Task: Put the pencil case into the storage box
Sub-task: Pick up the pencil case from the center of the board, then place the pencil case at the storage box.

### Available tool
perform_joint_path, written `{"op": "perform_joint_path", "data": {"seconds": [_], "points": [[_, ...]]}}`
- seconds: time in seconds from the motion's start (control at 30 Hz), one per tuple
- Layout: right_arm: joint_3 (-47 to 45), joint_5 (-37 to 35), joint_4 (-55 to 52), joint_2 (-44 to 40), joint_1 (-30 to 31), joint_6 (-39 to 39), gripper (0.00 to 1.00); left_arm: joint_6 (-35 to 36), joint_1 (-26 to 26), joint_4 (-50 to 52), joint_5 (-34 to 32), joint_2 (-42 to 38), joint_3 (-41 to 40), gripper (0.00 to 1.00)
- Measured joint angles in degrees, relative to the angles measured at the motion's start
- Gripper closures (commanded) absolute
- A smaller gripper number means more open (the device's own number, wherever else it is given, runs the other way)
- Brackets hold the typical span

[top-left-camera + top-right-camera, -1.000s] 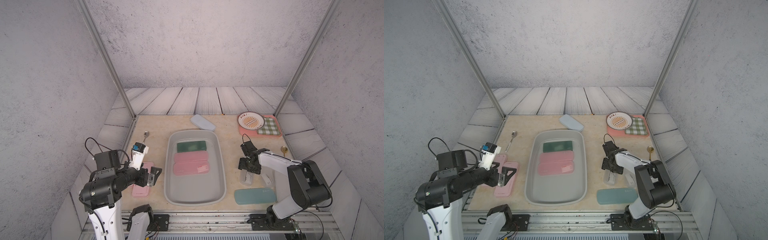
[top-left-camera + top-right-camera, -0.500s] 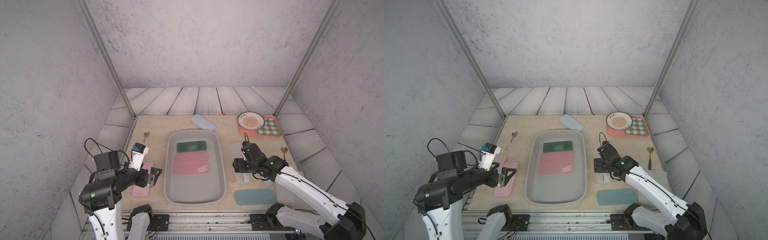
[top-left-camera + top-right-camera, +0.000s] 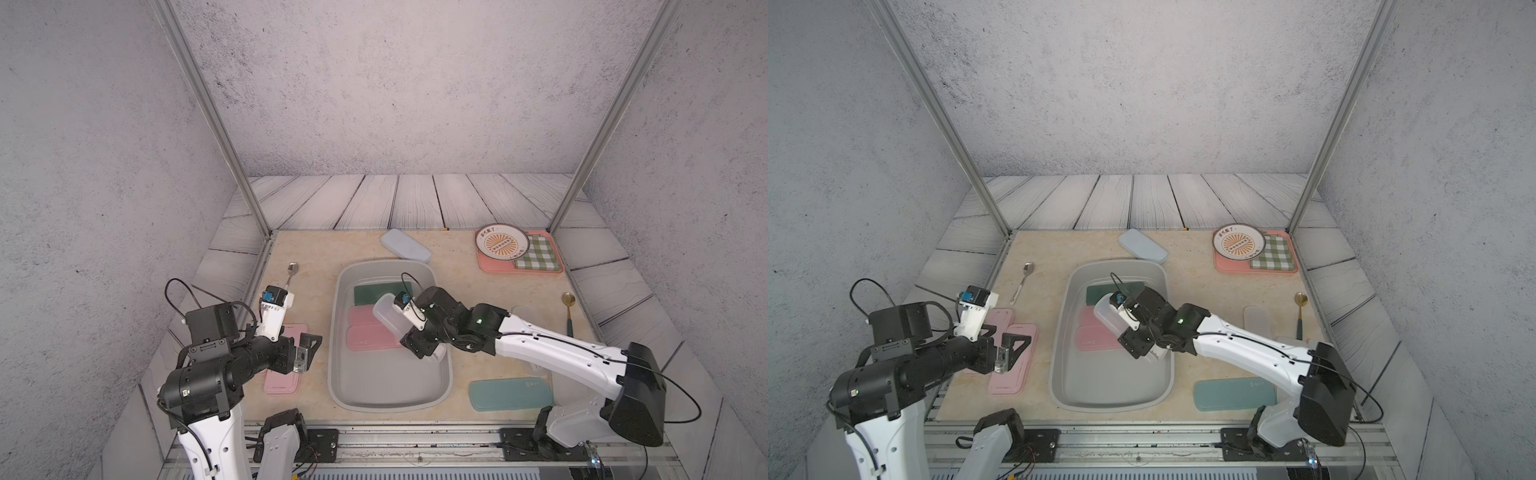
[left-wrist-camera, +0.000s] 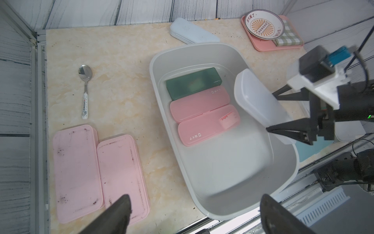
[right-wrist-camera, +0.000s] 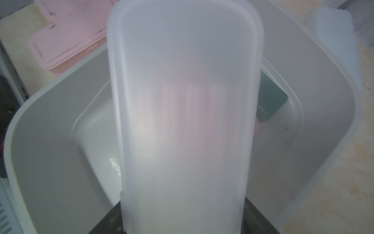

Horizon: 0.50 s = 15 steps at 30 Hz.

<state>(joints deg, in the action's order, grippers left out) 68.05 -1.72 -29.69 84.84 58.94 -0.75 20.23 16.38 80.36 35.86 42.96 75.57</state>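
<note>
Now: the right gripper (image 3: 422,343) has its jaws clamped across one end of the frosted translucent white plastic pencil case (image 3: 388,318), an oblong with rounded corners. The case hangs tilted above the large light-grey plastic storage box (image 3: 386,382), over its 3 o'clock side. Its free end is raised toward 10 o'clock; its gripped end is low and close to the rim there. Not yet set down.

The left gripper (image 3: 306,349) is spread wide and empty, hovering above the flat pale-pink cases on the table (image 3: 282,376), at 9 o'clock of the box.

Risks, as I judge them:
- Held by one end, the smooth plastic may swivel or slip in the jaws.
- Let go here, the low end could catch the 3 o'clock rim and leave the case propped or tipping out.
- The free end may land on the two pink cases (image 3: 365,332) and the dark-green case (image 3: 376,291) lying in the box's 12 o'clock half, so it ends up askew.
</note>
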Motion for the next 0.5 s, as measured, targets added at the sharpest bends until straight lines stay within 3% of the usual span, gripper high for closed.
{"op": "perform_joint_path", "data": {"seconds": [0.23,0.5], "points": [[0.3,4.4,2.9,9.7,1.9,14.8,0.34,-0.2,0.4,0.0,0.0,0.2,0.0,0.0],[5.9,0.6,0.6,21.9,5.9,24.5,0.32,-0.2,0.6,0.0,0.0,0.2,0.0,0.0]]}}
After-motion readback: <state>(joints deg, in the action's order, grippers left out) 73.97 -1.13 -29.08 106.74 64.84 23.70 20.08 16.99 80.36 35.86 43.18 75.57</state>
